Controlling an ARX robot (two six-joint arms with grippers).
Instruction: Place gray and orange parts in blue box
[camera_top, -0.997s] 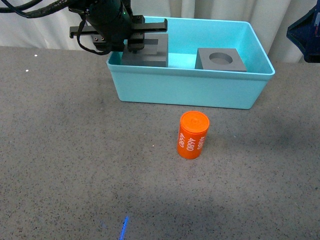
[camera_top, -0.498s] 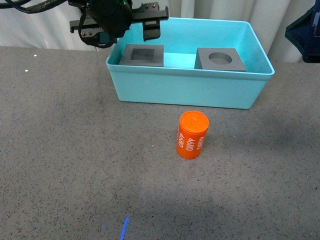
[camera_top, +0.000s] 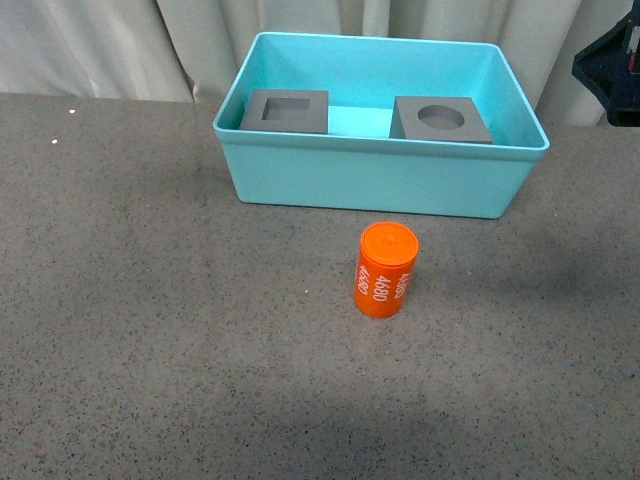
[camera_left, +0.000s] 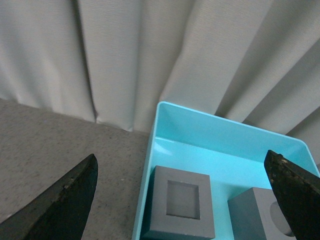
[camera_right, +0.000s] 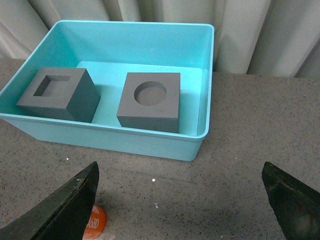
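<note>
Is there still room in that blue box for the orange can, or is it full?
Yes. The blue box has bare floor between the square-recess cube and the round-recess cube, and another strip behind both. Its front wall is crowded. The orange cylinder stands on open table.

The blue box (camera_top: 380, 185) looks like moulded plastic, smooth, with a soft sheen on its inner walls and rim. Inside it, the gray cube with the square recess (camera_top: 286, 123) and the gray cube with the round recess (camera_top: 412, 122) are both flat matt, without any shine, their faces even. In front of the box, the orange cylinder (camera_top: 385, 272) has a smooth, faintly satin skin with crisp white print. The tabletop (camera_top: 150, 300) is dull speckled gray, rough and gritty-looking. Behind the box a pale cloth curtain (camera_top: 90, 45) hangs in matt folds.
</note>
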